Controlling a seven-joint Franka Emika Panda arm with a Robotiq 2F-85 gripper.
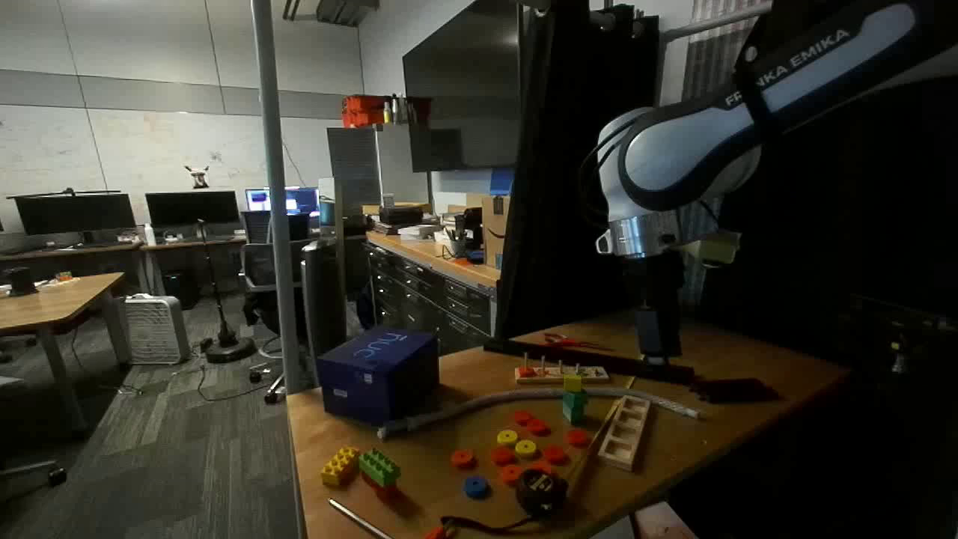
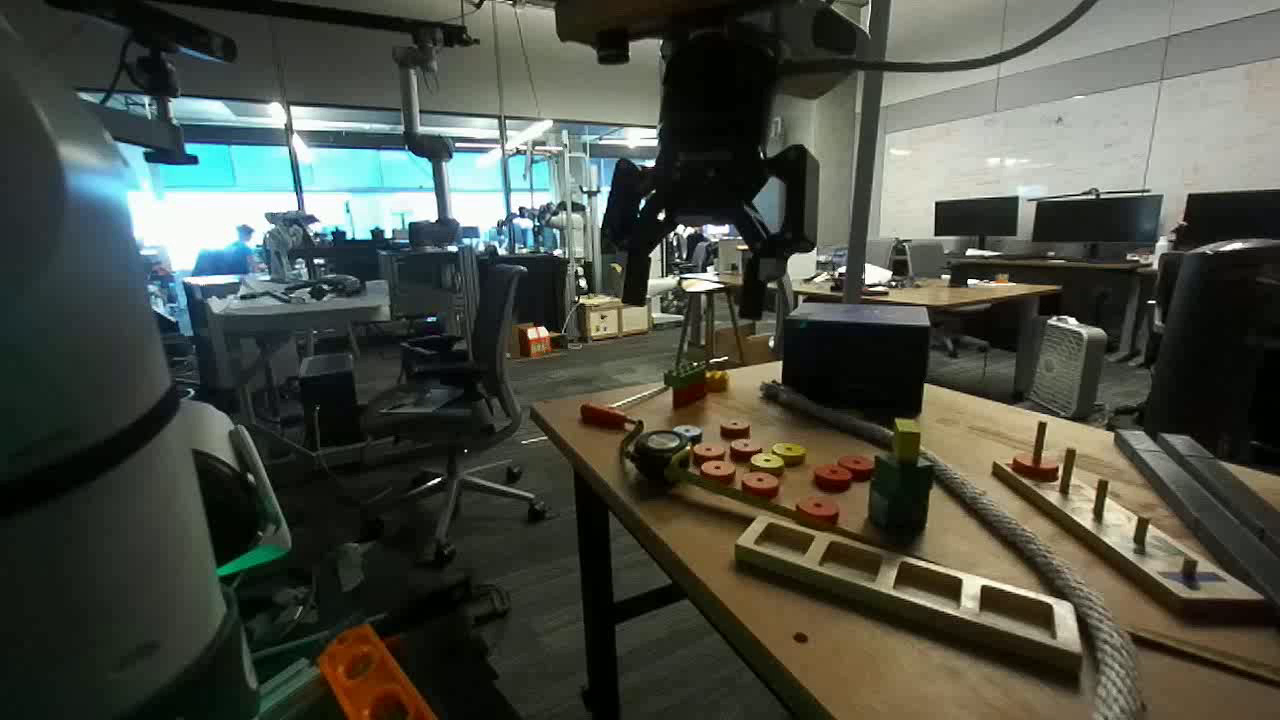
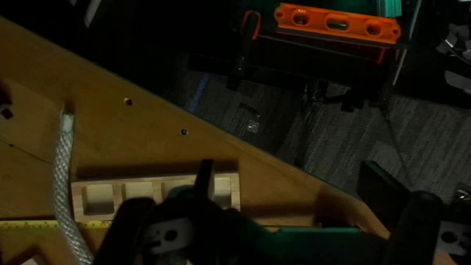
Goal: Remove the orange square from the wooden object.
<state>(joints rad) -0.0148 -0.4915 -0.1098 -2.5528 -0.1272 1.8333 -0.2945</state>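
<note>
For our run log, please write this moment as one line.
hand: open, empty | wooden board: on table | orange-red piece: on end peg

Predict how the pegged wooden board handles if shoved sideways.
The pegged wooden board would likely slide rather than tip, lying flat and low. Its red-orange piece should probably ride along, since an end peg stands up through it.

In an exterior view, the camera looks slightly down across the desk [image 1: 688, 442], drawers [image 1: 426, 296] behind. In an exterior view, it stands close to the tray [image 2: 900, 608], facing windows [image 2: 235, 170]. The wrist view looks steeply down past the claw [image 3: 287, 173] at the desk's edge. All three share tray and rope [image 3: 63, 169].
</note>
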